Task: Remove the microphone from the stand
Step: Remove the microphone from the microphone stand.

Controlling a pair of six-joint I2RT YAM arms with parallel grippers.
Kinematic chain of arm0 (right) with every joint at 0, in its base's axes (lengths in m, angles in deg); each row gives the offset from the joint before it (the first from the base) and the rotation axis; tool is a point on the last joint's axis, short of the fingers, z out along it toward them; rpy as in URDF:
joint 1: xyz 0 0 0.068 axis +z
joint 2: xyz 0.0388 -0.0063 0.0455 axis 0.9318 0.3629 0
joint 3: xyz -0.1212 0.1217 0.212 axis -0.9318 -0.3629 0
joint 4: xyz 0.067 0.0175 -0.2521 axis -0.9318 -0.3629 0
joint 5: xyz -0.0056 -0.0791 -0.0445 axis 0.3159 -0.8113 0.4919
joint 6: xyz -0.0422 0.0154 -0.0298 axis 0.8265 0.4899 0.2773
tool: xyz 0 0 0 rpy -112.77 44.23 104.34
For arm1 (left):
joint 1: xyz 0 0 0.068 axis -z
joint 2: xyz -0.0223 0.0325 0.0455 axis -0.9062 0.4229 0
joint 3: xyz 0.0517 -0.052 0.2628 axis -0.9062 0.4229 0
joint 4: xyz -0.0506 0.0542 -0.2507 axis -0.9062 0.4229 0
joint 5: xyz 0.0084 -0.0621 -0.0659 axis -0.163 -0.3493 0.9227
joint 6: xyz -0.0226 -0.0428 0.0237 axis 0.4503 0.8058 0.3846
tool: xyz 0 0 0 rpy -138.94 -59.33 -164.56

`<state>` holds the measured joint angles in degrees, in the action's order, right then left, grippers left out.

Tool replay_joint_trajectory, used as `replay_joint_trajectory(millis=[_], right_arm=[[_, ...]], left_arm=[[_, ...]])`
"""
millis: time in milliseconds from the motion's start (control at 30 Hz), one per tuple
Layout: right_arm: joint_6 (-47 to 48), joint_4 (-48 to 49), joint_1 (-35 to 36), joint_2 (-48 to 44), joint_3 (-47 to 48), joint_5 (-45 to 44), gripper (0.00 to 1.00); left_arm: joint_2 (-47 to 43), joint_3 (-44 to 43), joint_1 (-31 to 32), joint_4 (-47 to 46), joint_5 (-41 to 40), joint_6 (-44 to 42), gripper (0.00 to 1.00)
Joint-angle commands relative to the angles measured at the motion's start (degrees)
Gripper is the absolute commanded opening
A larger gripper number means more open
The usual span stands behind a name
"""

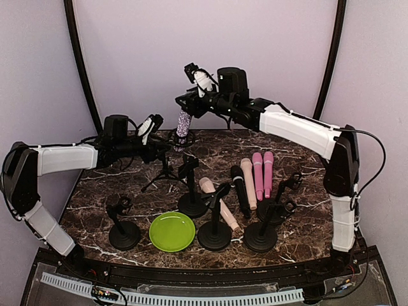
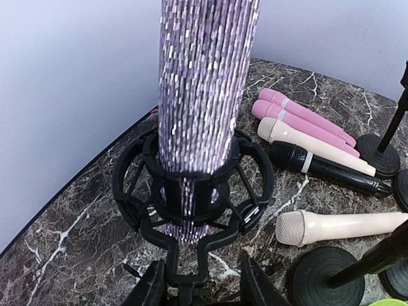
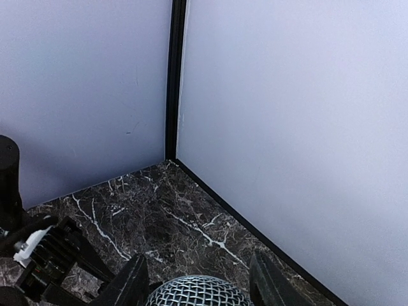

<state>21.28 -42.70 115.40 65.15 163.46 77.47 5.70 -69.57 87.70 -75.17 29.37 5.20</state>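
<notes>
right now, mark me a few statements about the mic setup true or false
1. The glittery purple microphone sits in the black shock mount. True.
2. The right gripper is closed on that microphone's mesh head. True.
3. The green plate holds a microphone. False: nothing lies on it.
4. The left gripper hovers over the plate. False: its fingers stand either side of the mount's stem.
5. Every microphone is in a stand. False: two pink microphones, among others, lie flat on the table.
</notes>
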Motion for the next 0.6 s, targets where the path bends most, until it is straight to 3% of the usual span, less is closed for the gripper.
replay_joint_trajectory(millis=[0,467,533,567], right_arm=[[-4.6,11.5,1.8,-8.8,1.5,4.9,0.24],[-3.8,14.2,1.7,-13.9,-2.8,4.1,0.24],[-3.4,14.4,1.7,-15.3,-4.8,2.7,0.24],[-3.2,14.8,1.7,-16.3,-5.5,1.8,0.24]], left_arm=[[3.2,1.2,-1.1,8.2,-8.5,-2.1,0.0],[3.1,0.2,-1.1,9.0,-8.3,-1.6,0.0],[2.9,0.0,-1.1,9.0,-8.3,-1.2,0.04],[2.8,-0.1,-1.1,9.0,-8.2,-1.0,0.17]])
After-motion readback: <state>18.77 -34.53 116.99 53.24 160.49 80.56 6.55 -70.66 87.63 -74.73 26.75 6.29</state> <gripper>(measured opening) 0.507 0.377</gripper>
